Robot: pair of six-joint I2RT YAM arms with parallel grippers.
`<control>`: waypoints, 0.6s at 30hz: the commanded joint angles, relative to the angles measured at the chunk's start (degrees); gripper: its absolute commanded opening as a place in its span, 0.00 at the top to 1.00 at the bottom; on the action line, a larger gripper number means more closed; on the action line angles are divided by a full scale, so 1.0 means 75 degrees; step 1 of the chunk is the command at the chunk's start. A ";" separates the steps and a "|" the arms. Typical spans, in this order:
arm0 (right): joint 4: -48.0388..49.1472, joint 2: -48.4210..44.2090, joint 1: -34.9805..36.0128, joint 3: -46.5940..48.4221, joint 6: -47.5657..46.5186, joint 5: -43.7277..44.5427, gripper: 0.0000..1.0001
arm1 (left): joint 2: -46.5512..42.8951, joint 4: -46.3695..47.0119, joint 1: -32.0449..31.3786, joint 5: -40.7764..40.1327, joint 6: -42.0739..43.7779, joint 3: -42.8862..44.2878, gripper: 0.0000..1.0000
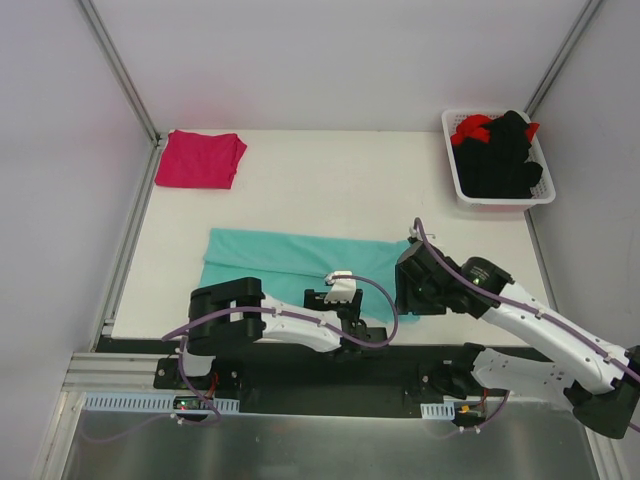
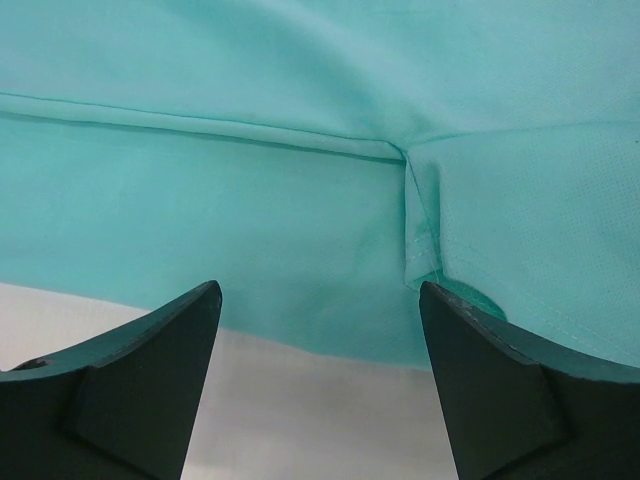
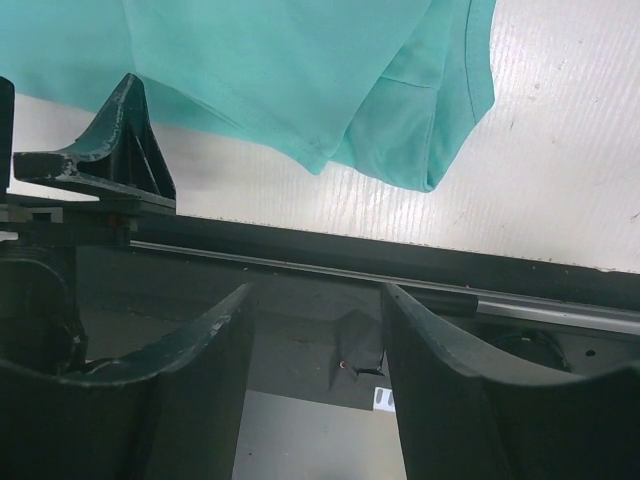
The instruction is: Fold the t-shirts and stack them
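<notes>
Top external view first, biggest stuff down. The white table [image 1: 330,180] has the teal t-shirt [image 1: 270,262] spread flat across its near half, looks partly folded to me, with its near edge right by my wrists.

What worries me: my left gripper [image 2: 320,300] hangs just above the near hem, fingers wide apart with nothing between them, right next to a sleeve seam. If I pinch here I could catch only one layer and drag the fold crooked. My right gripper [image 3: 315,295] is spread and empty too, but it sits over the front rail, off the shirt's corner, so closing there would grab air.

Other stuff: the white basket [image 1: 500,203] at the far right holds black and red garments [image 1: 500,160], and the folded pink t-shirt [image 1: 200,160] is in the far left corner. Both are well apart from me, so nothing's in the way.
</notes>
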 commanded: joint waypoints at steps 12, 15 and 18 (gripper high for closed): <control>-0.0548 -0.0223 0.0135 0.0363 0.0330 0.0476 0.44 | 0.0492 -0.0162 -0.0090 -0.0378 -0.0382 0.0470 0.19; -0.0560 -0.0282 0.0123 0.0351 0.0342 0.0476 0.44 | 0.0586 -0.0186 -0.0043 -0.0379 -0.0394 0.0505 0.19; -0.0583 -0.0329 0.0135 0.0339 0.0330 0.0464 0.45 | 0.0621 -0.0197 0.0062 -0.0332 -0.0452 0.0470 0.19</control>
